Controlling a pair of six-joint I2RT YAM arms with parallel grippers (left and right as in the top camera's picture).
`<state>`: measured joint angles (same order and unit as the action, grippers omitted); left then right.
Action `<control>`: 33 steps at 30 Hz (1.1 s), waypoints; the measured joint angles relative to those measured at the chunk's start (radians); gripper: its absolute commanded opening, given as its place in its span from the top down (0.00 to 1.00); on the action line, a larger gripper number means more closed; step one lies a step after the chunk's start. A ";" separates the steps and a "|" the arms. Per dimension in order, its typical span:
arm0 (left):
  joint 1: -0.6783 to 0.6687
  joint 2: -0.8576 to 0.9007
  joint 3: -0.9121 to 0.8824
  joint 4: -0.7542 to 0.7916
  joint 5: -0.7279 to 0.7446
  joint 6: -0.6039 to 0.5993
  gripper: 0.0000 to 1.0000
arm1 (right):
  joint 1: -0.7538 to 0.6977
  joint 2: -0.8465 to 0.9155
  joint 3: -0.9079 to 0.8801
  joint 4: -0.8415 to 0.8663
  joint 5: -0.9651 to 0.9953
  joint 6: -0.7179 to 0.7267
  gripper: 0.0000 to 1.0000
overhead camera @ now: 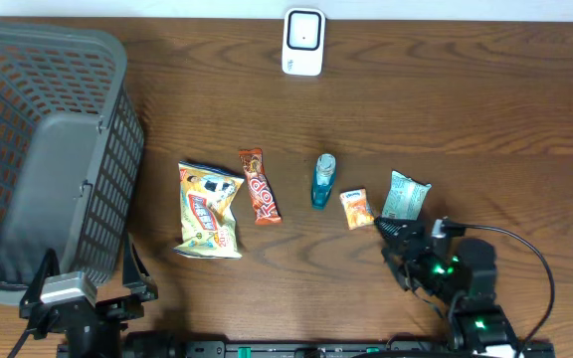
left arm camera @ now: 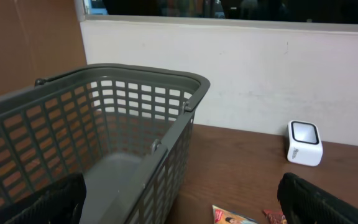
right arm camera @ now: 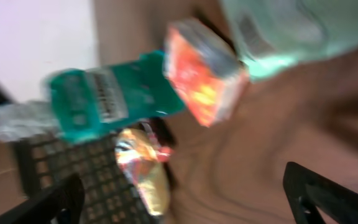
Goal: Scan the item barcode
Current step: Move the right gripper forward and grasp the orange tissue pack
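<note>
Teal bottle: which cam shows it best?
Overhead: the teal bottle lies whole and sharp between the candy bar and the orange packet. Right wrist shows it close but blurred. Left wrist misses it.

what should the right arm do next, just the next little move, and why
Probably ease the right tool forward onto the small orange packet and close on it. The tool stands open and empty just short of the packet, which sits most nearly between its fingers in the blurred wrist view. No item lies near the scanner yet.
</note>
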<state>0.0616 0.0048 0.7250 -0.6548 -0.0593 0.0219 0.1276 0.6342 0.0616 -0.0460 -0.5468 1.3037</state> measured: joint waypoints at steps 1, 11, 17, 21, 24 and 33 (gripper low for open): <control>0.000 0.000 0.000 0.000 0.000 0.000 0.02 | 0.029 0.031 0.007 0.001 0.028 0.001 0.17; 0.000 0.000 0.000 0.000 0.000 0.000 0.02 | 0.193 0.335 0.067 0.163 0.319 0.053 0.20; 0.000 0.000 0.000 0.000 0.000 0.000 0.02 | 0.195 0.525 0.080 0.368 0.365 0.084 0.24; 0.000 0.000 0.000 0.000 0.000 0.000 0.02 | 0.200 0.627 0.091 0.483 0.359 0.102 0.26; 0.000 0.000 0.000 0.000 0.000 0.000 0.02 | 0.208 0.664 0.103 0.507 0.353 0.114 0.27; 0.000 0.000 0.000 0.000 0.000 0.000 0.02 | 0.208 0.730 0.127 0.527 0.341 0.134 0.35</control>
<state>0.0616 0.0048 0.7250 -0.6548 -0.0593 0.0219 0.3355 1.3643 0.1890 0.4808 -0.2062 1.4372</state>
